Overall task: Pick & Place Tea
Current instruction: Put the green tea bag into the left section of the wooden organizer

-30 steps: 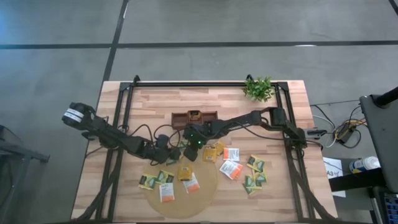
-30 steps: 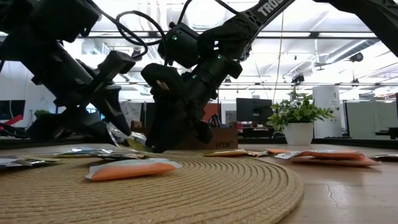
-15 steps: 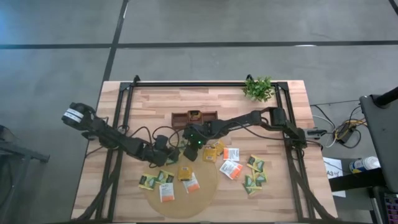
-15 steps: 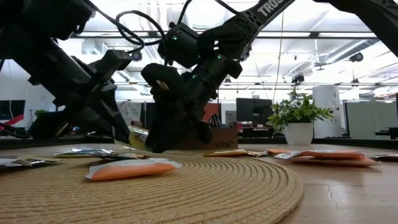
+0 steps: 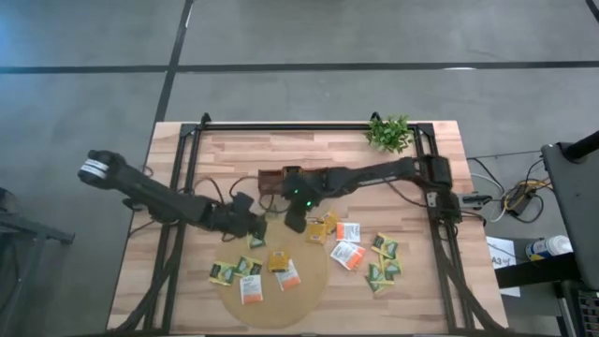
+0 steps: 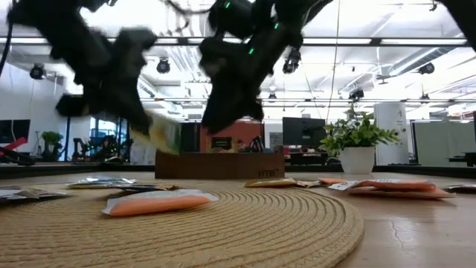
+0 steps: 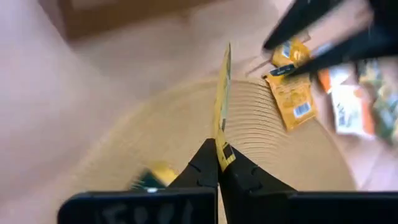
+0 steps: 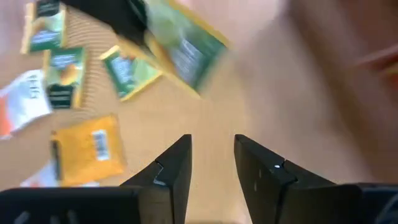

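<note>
Above the round mat point(image 5: 273, 281), the left gripper point(image 7: 217, 148) is clamping a yellow-green tea sachet point(image 7: 221, 99); the right gripper point(image 8: 212, 157) is hovering, fingers apart.

one yellow-green tea sachet point(image 7: 222, 99) hangs edge-on, lifted clear of the surface, at frame centre of the left wrist view. remaining sachets point(image 5: 347, 254), yellow, green and white-orange, lie flat, scattered across the lower centre of the high view.
</note>
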